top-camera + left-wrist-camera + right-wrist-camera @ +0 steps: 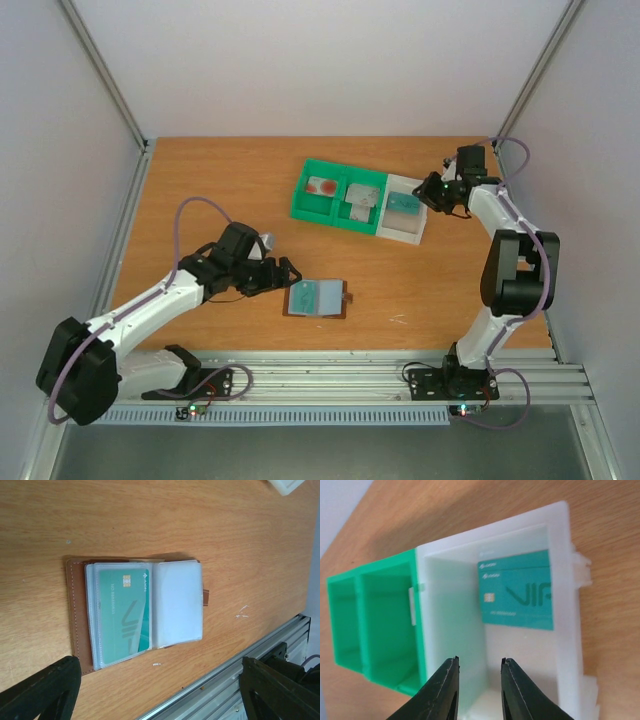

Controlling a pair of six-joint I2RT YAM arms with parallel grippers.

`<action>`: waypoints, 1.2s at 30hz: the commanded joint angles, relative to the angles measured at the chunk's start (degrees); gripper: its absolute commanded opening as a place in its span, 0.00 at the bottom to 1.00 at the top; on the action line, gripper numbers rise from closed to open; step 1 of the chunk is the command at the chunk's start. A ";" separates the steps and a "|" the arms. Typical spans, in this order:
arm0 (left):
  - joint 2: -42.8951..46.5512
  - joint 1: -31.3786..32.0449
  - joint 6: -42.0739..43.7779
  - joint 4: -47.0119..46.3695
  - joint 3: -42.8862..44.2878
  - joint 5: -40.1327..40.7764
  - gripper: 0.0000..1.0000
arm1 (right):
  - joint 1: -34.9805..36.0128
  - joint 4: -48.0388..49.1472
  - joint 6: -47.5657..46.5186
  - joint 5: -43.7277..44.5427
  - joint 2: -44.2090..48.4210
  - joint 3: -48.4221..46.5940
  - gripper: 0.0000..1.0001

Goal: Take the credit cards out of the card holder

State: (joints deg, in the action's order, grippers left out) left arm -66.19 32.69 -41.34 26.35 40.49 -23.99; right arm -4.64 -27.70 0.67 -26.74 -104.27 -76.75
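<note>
Left gripper (pixel 156 672), wide open beside the holder (pixel 177 602) near the table's near edge, may pinch sleeve with card (pixel 122 612); right gripper (pixel 480 662), slightly parted, empty, hovers over the tray (pixel 450 610).

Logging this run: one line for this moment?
left gripper open by card holder | holder lies open, sleeved card inside | right gripper open above white bin, binned card inside

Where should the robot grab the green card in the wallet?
Probably pinch the green card by its edge near the card holder's middle fold, coming down from above: it lies flat inside a clear sleeve, so only an edge is grippable.
</note>
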 commanded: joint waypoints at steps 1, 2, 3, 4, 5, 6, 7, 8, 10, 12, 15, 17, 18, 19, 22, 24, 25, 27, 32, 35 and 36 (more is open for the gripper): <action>-2.65 -0.21 2.08 -1.40 -0.23 -0.35 0.85 | 1.92 -2.44 5.58 -2.52 6.15 2.73 0.26; -3.41 -0.17 2.24 -1.99 -0.65 -0.61 0.83 | 2.52 -3.06 6.21 -2.72 7.17 3.65 0.26; -4.16 -0.29 2.24 -2.55 -1.07 -0.95 0.82 | 3.25 -3.48 6.92 -2.75 8.21 4.51 0.26; -5.06 -0.38 2.17 -3.13 -1.45 -1.38 0.80 | 3.79 -3.65 7.68 -2.97 9.53 5.54 0.27; -5.96 -0.44 2.18 -3.89 -1.91 -1.86 0.78 | 4.45 -3.63 8.40 -3.27 10.71 6.67 0.27; -6.77 -0.51 2.08 -4.53 -2.39 -2.39 0.76 | 4.62 -3.67 9.15 -3.48 12.03 7.64 0.27; -7.50 -0.53 1.86 -5.37 -2.83 -2.90 0.74 | 6.71 -3.74 9.62 -3.68 13.10 8.47 0.27; -8.15 -0.60 1.64 -6.32 -3.33 -3.39 0.73 | 7.91 -4.01 9.91 -3.71 14.12 9.14 0.27; -9.29 -0.68 1.15 -8.53 -4.48 -4.62 0.70 | 10.73 -4.95 10.26 -3.54 15.83 10.01 0.27; -10.08 -0.69 0.68 -9.96 -5.15 -5.05 0.65 | 13.52 -5.48 10.68 -3.17 17.43 10.92 0.26; -10.80 -0.78 0.56 -11.08 -5.82 -4.64 0.59 | 18.01 -5.48 11.73 -2.36 19.74 12.35 0.26; -11.29 -0.83 0.71 -11.89 -6.42 -3.68 0.53 | 20.81 -4.65 12.42 -2.19 21.28 13.46 0.25; -11.66 -0.90 0.86 -12.23 -6.59 -3.36 0.49 | 22.29 -4.06 12.65 -2.30 21.67 13.97 0.25; -12.19 -0.99 0.98 -12.55 -6.69 -3.51 0.46 | 23.69 -3.69 12.76 -2.34 21.90 14.33 0.25; -13.37 -1.09 1.00 -14.55 -7.28 -4.64 0.38 | 27.51 -2.58 13.72 -1.65 22.32 15.78 0.22; -13.99 -1.05 0.77 -16.16 -7.80 -5.34 0.33 | 29.95 -0.48 15.04 -1.26 22.67 18.13 0.21; -14.31 -1.05 0.61 -16.89 -8.07 -5.81 0.31 | 31.21 0.82 16.04 -0.92 23.00 19.34 0.21; -14.86 -1.05 0.24 -18.36 -8.55 -6.71 0.27 | 34.04 3.80 17.37 -0.24 23.28 21.59 0.21; -16.38 -1.09 0.03 -19.77 -8.70 -8.65 0.18 | 41.16 8.90 19.25 2.36 21.07 24.81 0.20; -16.43 -1.05 0.03 -19.81 -8.93 -8.71 0.15 | 44.65 11.81 20.03 2.26 18.05 25.48 0.19; -16.41 -1.05 0.08 -19.55 -9.02 -8.36 0.14 | 45.70 12.41 20.09 2.34 17.10 25.35 0.19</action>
State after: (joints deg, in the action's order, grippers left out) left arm -82.13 31.81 -41.65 10.04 32.16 -31.40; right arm 37.67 -21.23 18.50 -26.06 -84.09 -51.90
